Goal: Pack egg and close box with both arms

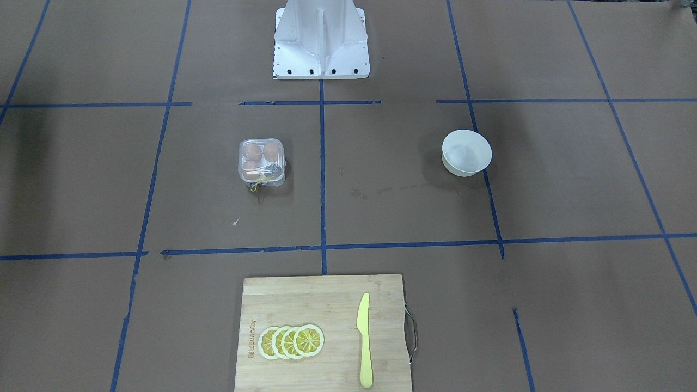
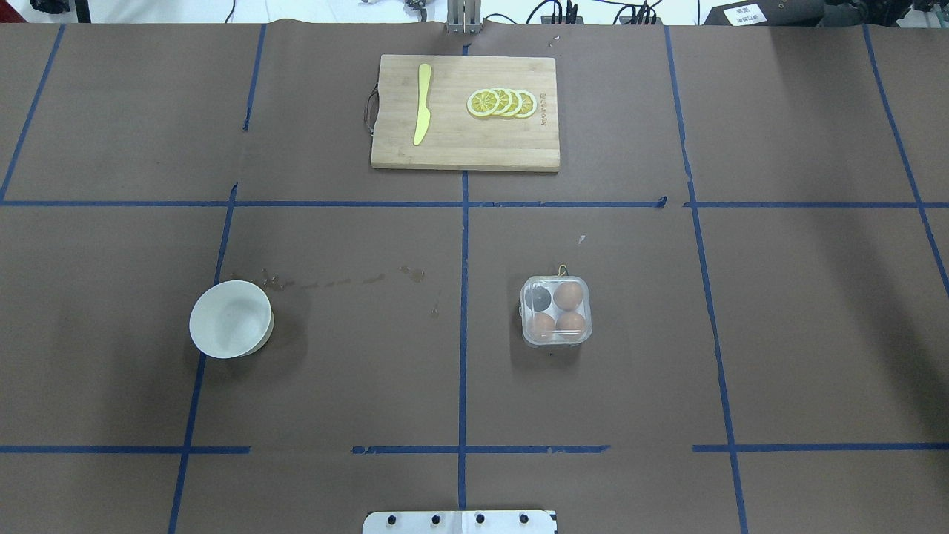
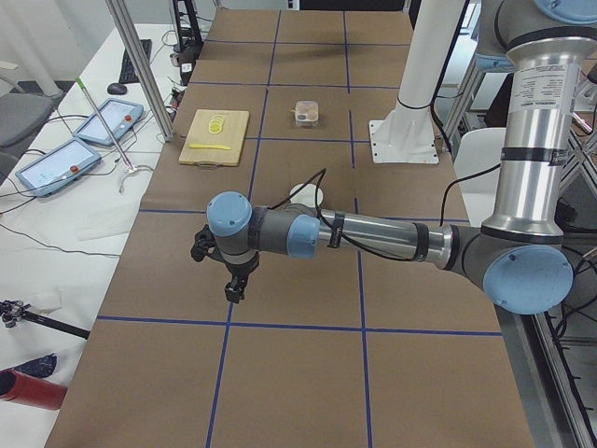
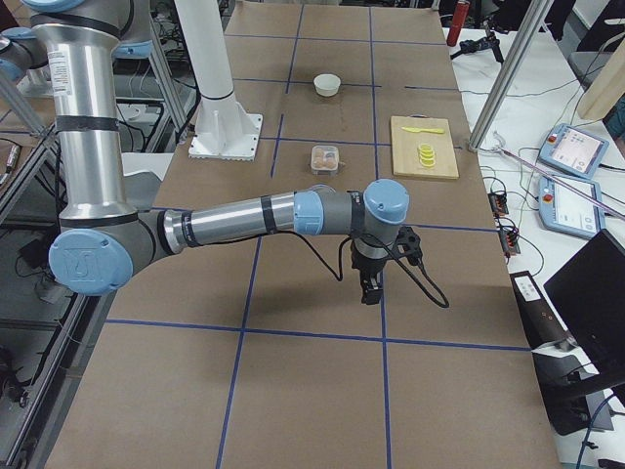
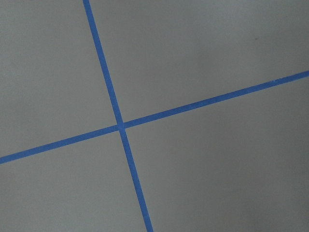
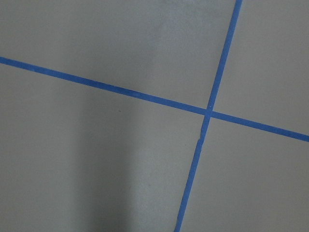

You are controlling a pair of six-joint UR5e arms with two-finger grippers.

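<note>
The box (image 2: 556, 311) is a small clear carton on the brown table, right of the centre tape line; it also shows in the front view (image 1: 261, 159). Its clear lid appears to lie down over the cells. Three orange-brown eggs fill three cells, one of them the egg (image 2: 569, 294); the fourth cell looks dark and empty. The left gripper (image 3: 233, 285) shows only in the left side view, high over bare table far from the box. The right gripper (image 4: 371, 291) shows only in the right side view, likewise far from the box. I cannot tell whether either is open.
A white bowl (image 2: 230, 320) stands left of centre. A bamboo cutting board (image 2: 460, 144) at the far edge holds a yellow knife (image 2: 422, 104) and lemon slices (image 2: 502, 102). The white robot base (image 1: 321, 41) is at the near side. Both wrist views show only brown paper and blue tape.
</note>
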